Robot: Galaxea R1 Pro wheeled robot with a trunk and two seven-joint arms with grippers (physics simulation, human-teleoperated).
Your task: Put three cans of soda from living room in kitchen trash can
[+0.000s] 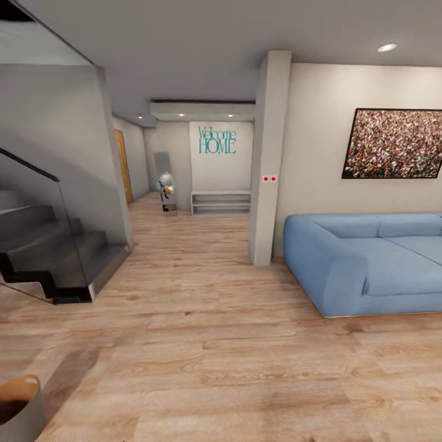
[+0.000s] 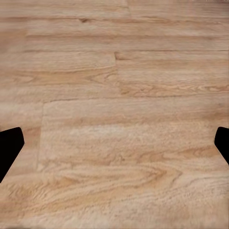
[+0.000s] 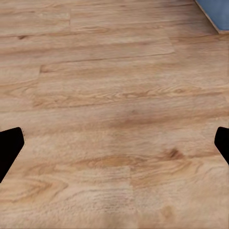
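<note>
The cans of soda are out of view. At the lower left corner of the head view stands the tash can (image 1: 21, 410), a round bin, grey outside and copper-brown inside, cut off by the picture's edge. In the left wrist view my left gripper (image 2: 114, 148) is open, its black fingertips (image 2: 9, 145) far apart over bare wood floor with nothing between them. My right gripper (image 3: 114, 148) is open too, its fingertips (image 3: 9, 145) wide over the floor and holding nothing.
A dark staircase (image 1: 52, 252) with a glass rail rises at the left. A blue sofa (image 1: 368, 261) stands at the right, its corner (image 3: 215, 10) near my right gripper. A grey pillar (image 1: 267, 159) flanks a hallway leading to a low bench (image 1: 221, 201). Wood floor (image 1: 233, 362) stretches ahead.
</note>
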